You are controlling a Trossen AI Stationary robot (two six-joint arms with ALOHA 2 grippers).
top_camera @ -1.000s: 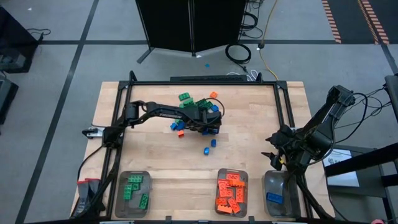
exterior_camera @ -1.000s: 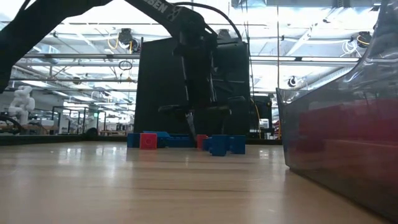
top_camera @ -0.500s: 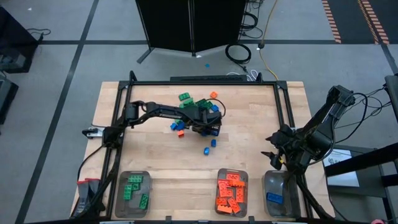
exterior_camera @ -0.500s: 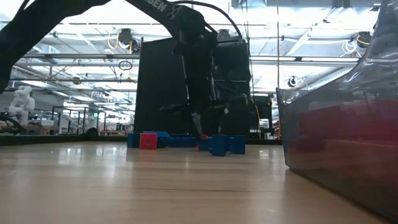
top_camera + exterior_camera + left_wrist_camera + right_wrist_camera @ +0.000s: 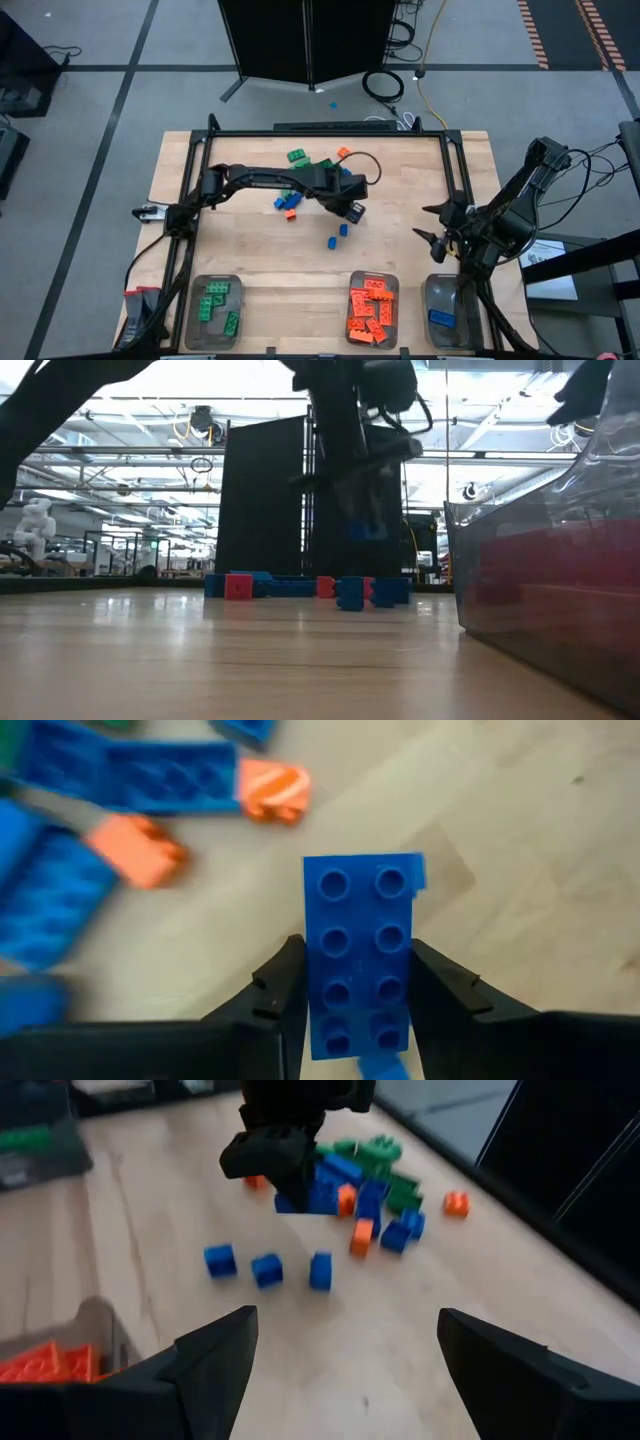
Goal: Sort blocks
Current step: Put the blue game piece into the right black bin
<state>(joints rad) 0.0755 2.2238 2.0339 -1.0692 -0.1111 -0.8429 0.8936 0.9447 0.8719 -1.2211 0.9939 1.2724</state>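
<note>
Left hand (image 5: 345,995): I have it clenched on a long blue brick (image 5: 361,952), lifted above the counter (image 5: 400,200) beside the loose brick pile (image 5: 310,170).
Right hand (image 5: 340,1350): released, fingers spread, waiting over the counter's right edge.

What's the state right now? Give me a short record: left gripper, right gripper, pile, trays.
left gripper: shut on a blue block, lifted above the table
right gripper: open, empty, near the right-hand tray
pile: mixed green, blue and orange blocks at table centre, three blue ones apart
left tray: green blocks
middle tray: orange blocks
right-hand tray: one blue block
</note>
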